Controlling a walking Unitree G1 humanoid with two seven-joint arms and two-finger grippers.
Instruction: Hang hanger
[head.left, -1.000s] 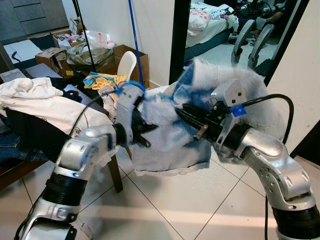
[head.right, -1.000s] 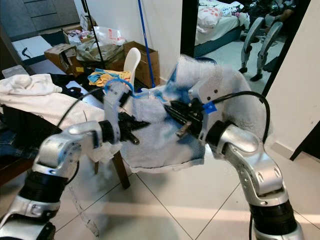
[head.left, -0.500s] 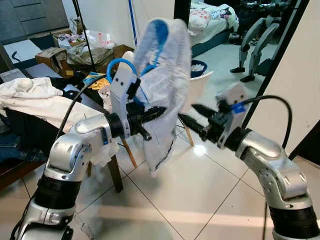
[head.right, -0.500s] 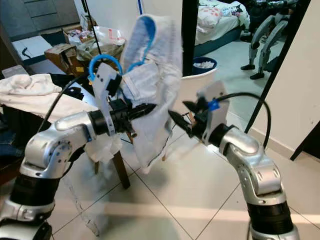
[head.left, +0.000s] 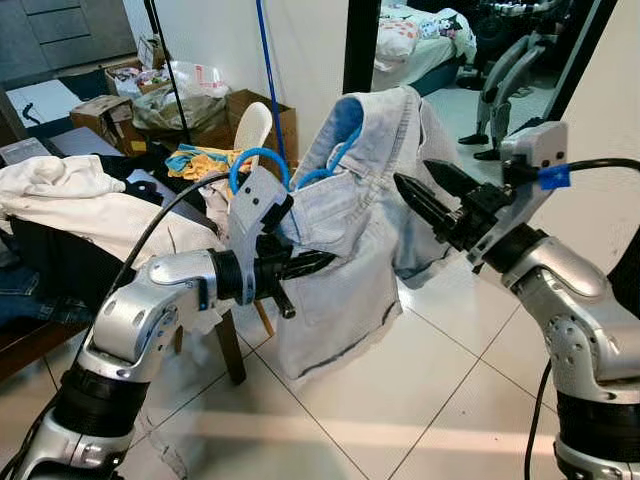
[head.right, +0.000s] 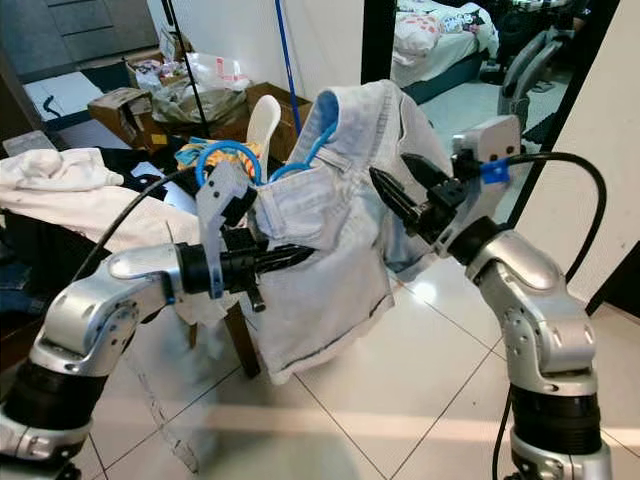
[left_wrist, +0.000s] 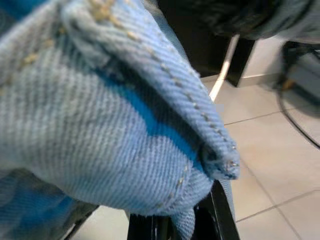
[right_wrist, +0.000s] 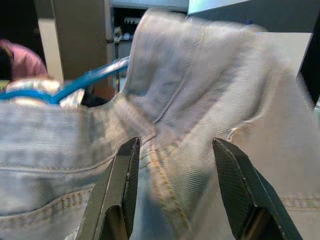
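Left gripper (head.left: 312, 264): jaws closed on the pale denim garment (head.left: 345, 270), low on its front.
Right gripper (head.left: 425, 195): jaws spread open, just beside the garment's upper right, holding nothing.
Hanger (head.left: 338, 150): blue, inside the garment, held up between the 2 arms.
Behind: cardboard boxes (head.left: 262, 115) on the floor.

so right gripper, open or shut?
Open. The right gripper has its fingers spread apart before the denim garment, gripping nothing.
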